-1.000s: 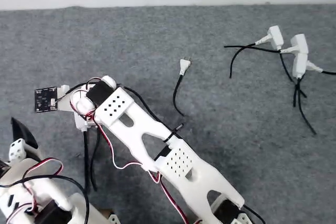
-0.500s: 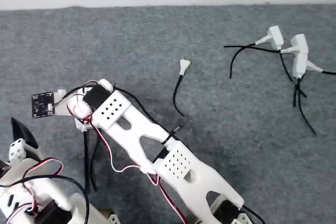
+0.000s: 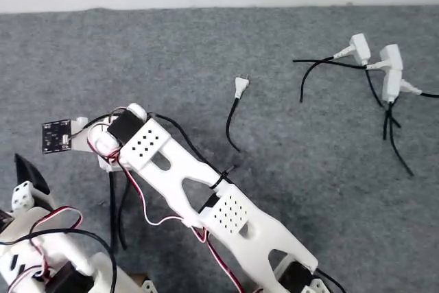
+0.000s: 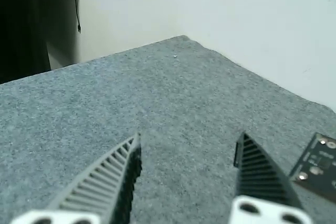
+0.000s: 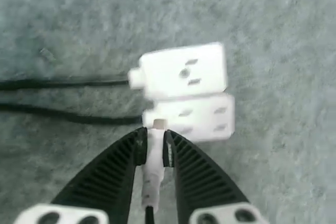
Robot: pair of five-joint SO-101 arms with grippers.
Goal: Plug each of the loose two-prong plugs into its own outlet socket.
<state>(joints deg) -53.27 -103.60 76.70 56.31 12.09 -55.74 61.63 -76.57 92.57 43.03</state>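
Seen from above, the right arm (image 3: 178,169) lies over its own fingers and hides them. Up close, the right gripper (image 5: 154,136) is clamped on a white two-prong plug (image 5: 151,174). The plug's front end meets the nearer outlet socket (image 5: 202,119) just past the fingertips, but I can't make out the prongs. A second socket (image 5: 184,72) lies against it, beyond. The left gripper (image 4: 189,142) gapes wide, holding nothing, above the grey carpet (image 4: 157,87). Another loose plug (image 3: 241,86) lies well apart from both.
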